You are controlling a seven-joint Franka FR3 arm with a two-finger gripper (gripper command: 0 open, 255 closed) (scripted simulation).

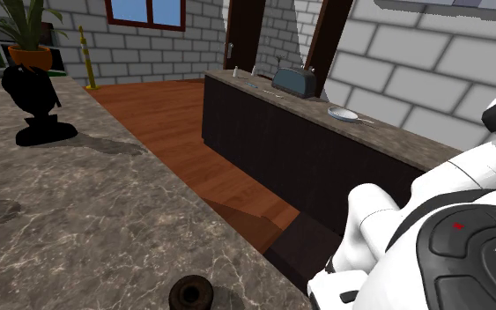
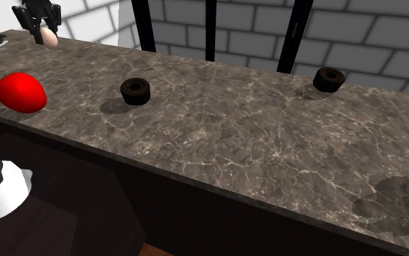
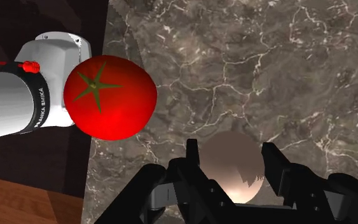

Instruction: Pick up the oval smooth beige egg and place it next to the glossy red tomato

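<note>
Claw (image 3: 231, 147), egg (image 3: 233, 167) apparently clear of tomato (image 3: 110, 97)

A home kitchen: a veined grey-brown stone countertop (image 1: 87, 220) at the shoulder view's lower left, a dark cabinet counter (image 1: 307, 145) at centre right bearing a blue-grey toaster (image 1: 294, 82) and a pale plate (image 1: 343, 113), wooden plank floor (image 1: 171, 119) between, grey brick walls (image 1: 149, 53), a dark-framed window (image 1: 146, 12) and an orange-potted green plant (image 1: 27, 40) along the top. A glossy red tomato (image 2: 19, 92) lies on the countertop.
</note>
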